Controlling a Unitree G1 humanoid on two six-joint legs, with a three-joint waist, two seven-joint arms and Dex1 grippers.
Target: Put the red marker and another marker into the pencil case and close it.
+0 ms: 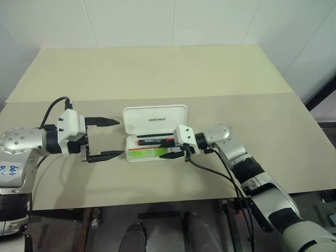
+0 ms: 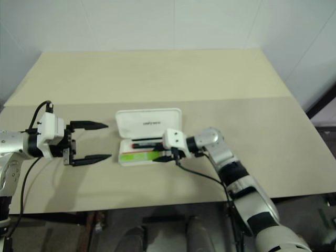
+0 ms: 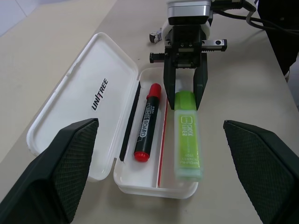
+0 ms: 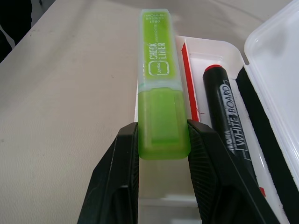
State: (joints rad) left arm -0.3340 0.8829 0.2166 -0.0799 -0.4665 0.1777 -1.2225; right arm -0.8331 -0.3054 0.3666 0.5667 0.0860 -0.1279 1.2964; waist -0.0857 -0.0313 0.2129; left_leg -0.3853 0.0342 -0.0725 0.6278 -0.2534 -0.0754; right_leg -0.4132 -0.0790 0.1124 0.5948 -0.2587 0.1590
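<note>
- Your right tool (image 4: 163, 140) pinched the lime-green highlighter (image 3: 187, 135) by one end, its fingers (image 4: 212, 163) pressed on either side.
- The highlighter lay along the near edge of the pencil case (image 1: 128, 144), over the tray's front wall.
- The red marker (image 3: 146, 122) lay inside the tray, beside the highlighter with a thin red line between them.
- The case sat open on the counter (image 1: 157, 73), lid tilted up behind the tray.
- Your left tool (image 1: 105, 139) hovered just beside the case's left end, fingers spread wide, holding nothing.
</note>
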